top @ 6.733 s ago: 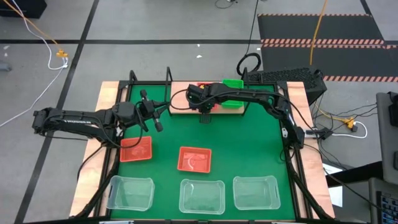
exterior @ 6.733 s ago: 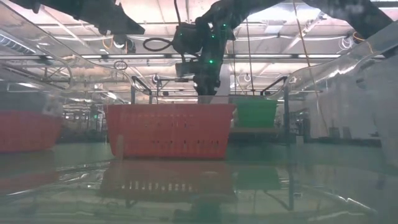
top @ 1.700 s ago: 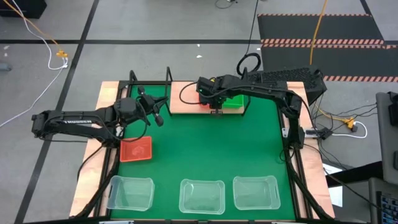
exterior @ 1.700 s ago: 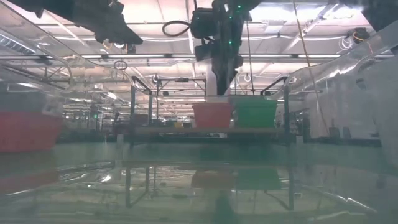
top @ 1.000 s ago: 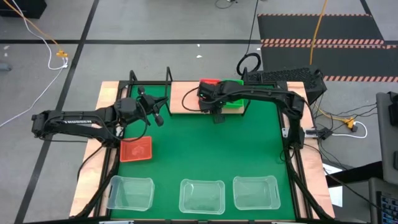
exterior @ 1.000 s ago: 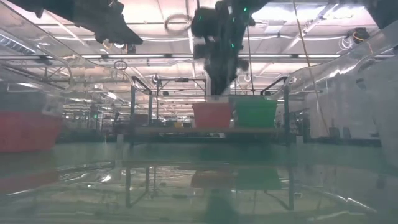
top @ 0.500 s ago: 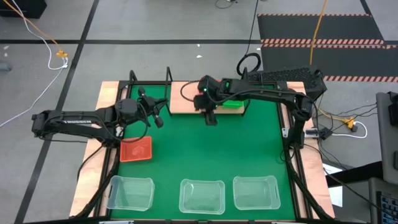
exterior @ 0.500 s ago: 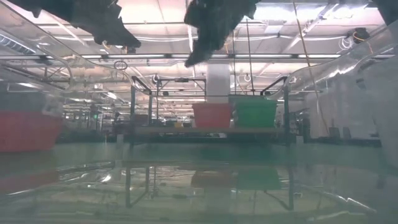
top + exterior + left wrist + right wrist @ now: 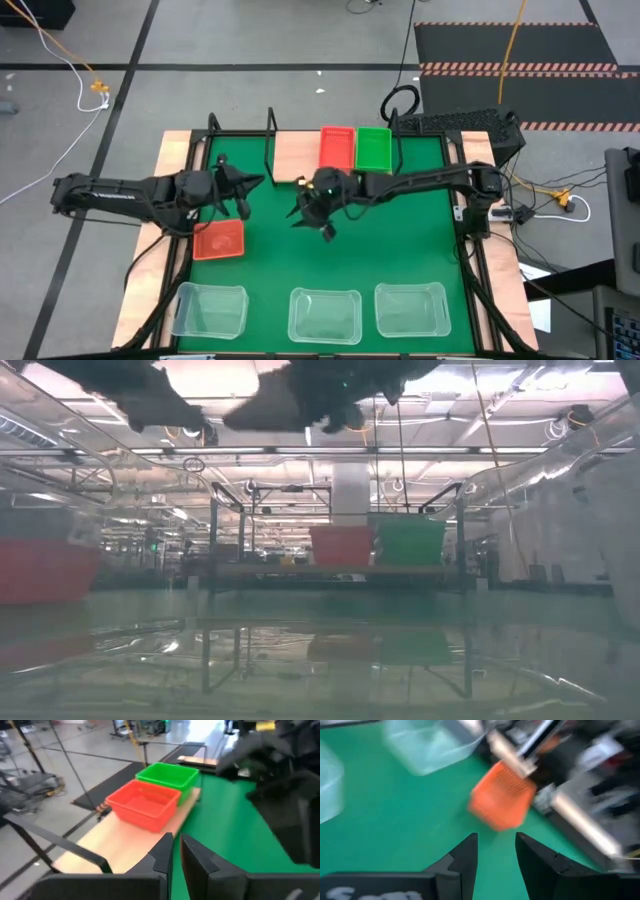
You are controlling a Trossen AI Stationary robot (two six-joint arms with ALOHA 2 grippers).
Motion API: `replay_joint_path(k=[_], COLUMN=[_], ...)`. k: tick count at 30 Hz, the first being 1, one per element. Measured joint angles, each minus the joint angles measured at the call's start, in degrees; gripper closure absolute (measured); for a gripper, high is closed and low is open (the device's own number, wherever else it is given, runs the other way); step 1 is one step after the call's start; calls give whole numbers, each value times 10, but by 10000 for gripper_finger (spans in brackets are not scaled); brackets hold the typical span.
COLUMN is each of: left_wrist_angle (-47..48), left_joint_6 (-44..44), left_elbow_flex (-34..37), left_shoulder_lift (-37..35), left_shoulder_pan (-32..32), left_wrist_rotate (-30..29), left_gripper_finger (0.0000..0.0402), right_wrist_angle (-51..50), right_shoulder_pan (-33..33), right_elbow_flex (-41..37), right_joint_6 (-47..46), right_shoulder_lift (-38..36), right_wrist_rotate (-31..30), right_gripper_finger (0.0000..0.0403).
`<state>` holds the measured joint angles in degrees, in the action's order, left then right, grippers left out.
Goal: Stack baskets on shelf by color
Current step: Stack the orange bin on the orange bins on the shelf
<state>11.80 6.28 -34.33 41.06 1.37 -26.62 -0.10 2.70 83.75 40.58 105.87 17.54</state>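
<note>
Nearest the camera, three clear baskets [image 9: 323, 315] line the surface's front edge. One red basket [image 9: 218, 240] lies loose beyond them. The right tool [image 9: 326, 227], released and empty, should descend squarely over that basket's rim. The left tool [image 9: 243, 199] waits nearly closed, empty. Farthest, the shelf [image 9: 297, 155] carries red and green stacks [image 9: 355, 148]. Since 6.7 s ago, one red basket has left the mat.

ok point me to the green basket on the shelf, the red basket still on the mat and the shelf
green basket [image 9: 374, 149], high view, its floor
red basket [image 9: 219, 240], high view, its floor
shelf [image 9: 296, 157], high view, bare wood board
</note>
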Motion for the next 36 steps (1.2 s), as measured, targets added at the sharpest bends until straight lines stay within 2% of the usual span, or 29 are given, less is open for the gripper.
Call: replay_joint_path(k=[3, 6, 10, 13, 18, 25, 30, 33, 36], left_wrist_angle=[49, 108, 173, 213, 269, 305, 320, 330, 351], left_joint_6=[19, 48, 119, 172, 255, 326, 359, 378, 406], left_elbow_flex=[0, 0, 0, 0, 0, 0, 0, 0, 0], left_shoulder_lift=[-27, -42, -43, -35, -13, 25, 48, 51, 51], left_shoulder_pan=[32, 60, 80, 87, 94, 105, 109, 115, 116], left_wrist_rotate=[-40, -102, -151, -168, -187, -186, -184, -184, -184], left_gripper_finger=[364, 364, 364, 364, 364, 364, 364, 364, 364], right_wrist_angle=[95, 133, 131, 114, 47, 52, 100, 150, 147], right_shoulder_pan=[-10, -12, -13, -13, -13, -23, -30, -31, -34], right_elbow_flex=[-6, -6, 36, 98, 184, 251, 294, 296, 295], right_joint_6=[-30, -51, -53, -53, -26, -9, 9, 38, 59], right_shoulder_lift=[17, 39, 76, 118, 202, 272, 325, 350, 363], right_wrist_rotate=[-53, -54, -55, -55, -53, -37, -39, -40, -40], right_gripper_finger=[285, 289, 288, 287, 287, 287, 286, 286, 286])
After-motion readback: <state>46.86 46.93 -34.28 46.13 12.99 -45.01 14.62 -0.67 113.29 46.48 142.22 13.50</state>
